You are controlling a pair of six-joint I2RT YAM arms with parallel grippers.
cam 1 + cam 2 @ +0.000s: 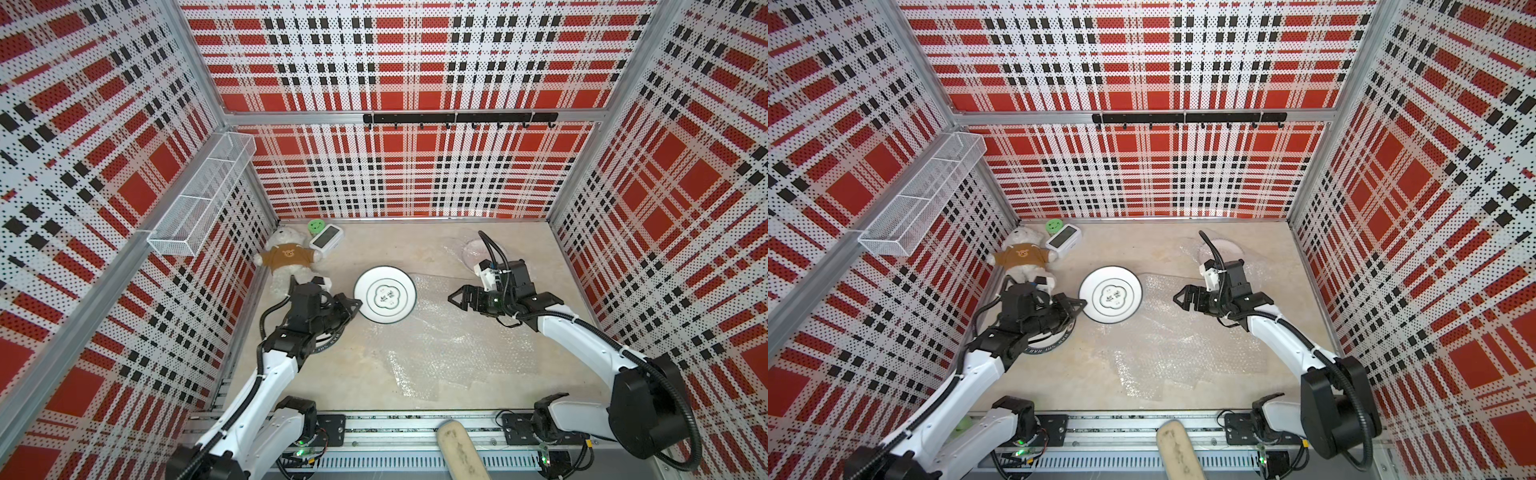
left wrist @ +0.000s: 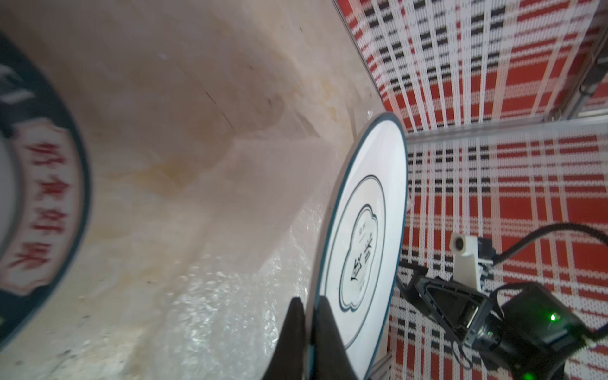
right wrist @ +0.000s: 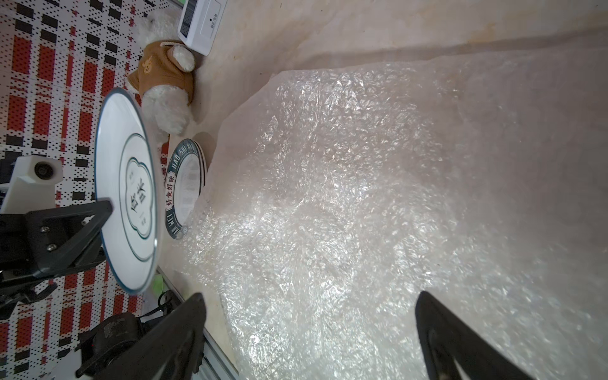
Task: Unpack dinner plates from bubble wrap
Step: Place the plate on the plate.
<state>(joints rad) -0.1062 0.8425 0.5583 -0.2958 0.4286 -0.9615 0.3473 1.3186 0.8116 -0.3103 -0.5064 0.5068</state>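
Our left hand [image 1: 356,307] pinches the rim of the emblem plate [image 1: 385,294], holding it off the table [image 1: 353,374] near a lettered-band plate [image 3: 186,184] that lies under that arm. Our right hand [image 1: 454,299] hangs with jaws spread wide over flattened bubble wrap [image 1: 453,345].

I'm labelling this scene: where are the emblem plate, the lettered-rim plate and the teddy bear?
emblem plate [image 1: 385,296]: in a top view, on its central emblem.
lettered-rim plate [image 3: 186,187]: right wrist view, on its pale centre.
teddy bear [image 1: 288,255]: in a top view, on its brown sweater.
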